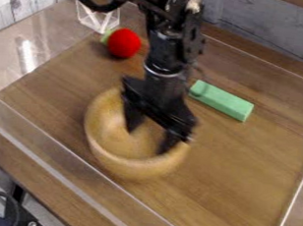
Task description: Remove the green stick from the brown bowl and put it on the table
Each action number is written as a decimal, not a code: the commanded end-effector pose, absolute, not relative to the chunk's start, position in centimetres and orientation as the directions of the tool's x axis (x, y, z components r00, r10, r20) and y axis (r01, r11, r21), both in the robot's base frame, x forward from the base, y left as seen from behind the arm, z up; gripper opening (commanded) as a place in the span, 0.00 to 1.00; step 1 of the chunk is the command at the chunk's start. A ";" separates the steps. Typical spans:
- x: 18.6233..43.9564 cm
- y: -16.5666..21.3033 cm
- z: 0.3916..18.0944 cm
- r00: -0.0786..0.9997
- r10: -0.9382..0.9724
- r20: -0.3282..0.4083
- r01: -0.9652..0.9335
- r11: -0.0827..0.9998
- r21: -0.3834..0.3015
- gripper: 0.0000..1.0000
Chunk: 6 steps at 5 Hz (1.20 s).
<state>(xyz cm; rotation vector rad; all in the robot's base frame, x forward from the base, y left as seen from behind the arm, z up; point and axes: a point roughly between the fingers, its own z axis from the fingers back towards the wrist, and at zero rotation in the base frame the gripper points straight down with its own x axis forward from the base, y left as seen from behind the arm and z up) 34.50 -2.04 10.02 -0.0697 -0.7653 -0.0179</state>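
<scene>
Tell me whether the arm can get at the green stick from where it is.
Probably yes: the green stick lies on the table outside the bowl, its top uncovered; the blurred tool, over the bowl, would likely have to lift and shift across.

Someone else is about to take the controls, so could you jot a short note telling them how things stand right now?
Tool: lowered over the brown bowl, blurred; I cannot tell whether it is open or shut, or whether it touches the bowl.
Where things are: the green stick lies on the table, behind and to the right of the bowl as pictured. The red ball is farther back.
Done: the stick is out of the bowl and on the table.
Left: probably just lifting the arm clear of the bowl, gently.
</scene>
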 end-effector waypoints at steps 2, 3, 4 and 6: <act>36.5 0.9 11.3 0.689 0.043 0.724 0.019 0.997 -0.077 1.00; 36.7 1.6 11.6 0.700 0.013 0.714 0.036 0.998 -0.053 1.00; 36.8 1.9 12.2 0.711 -0.017 0.703 0.054 0.998 -0.031 1.00; 36.4 3.8 12.2 0.734 -0.068 0.676 0.091 0.996 0.001 1.00</act>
